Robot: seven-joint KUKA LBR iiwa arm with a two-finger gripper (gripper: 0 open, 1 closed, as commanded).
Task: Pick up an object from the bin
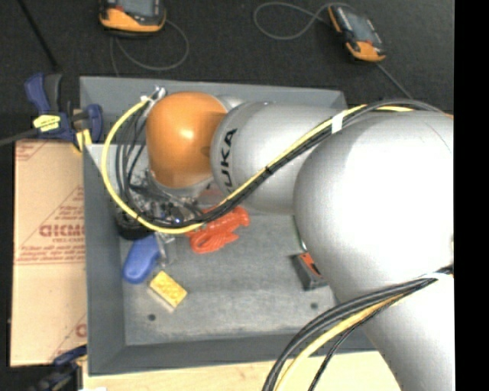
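Grey metal bin [244, 302] floor: a blue oblong thing [141, 260] lies just beside the claw [163, 240], its long axis slanting up toward it. Whether the claw is spread or pressed together cannot be told.

Robotics lab or test rig, by the look of it. Big silver industrial arm [367, 198] with KUKA lettering, yellow cable [114, 145] run along it. Grey metal bin [229, 305] on dark mat [46, 46]. Orange-black wired gadget [131, 15] behind bin, second gadget [355, 32] beside it.
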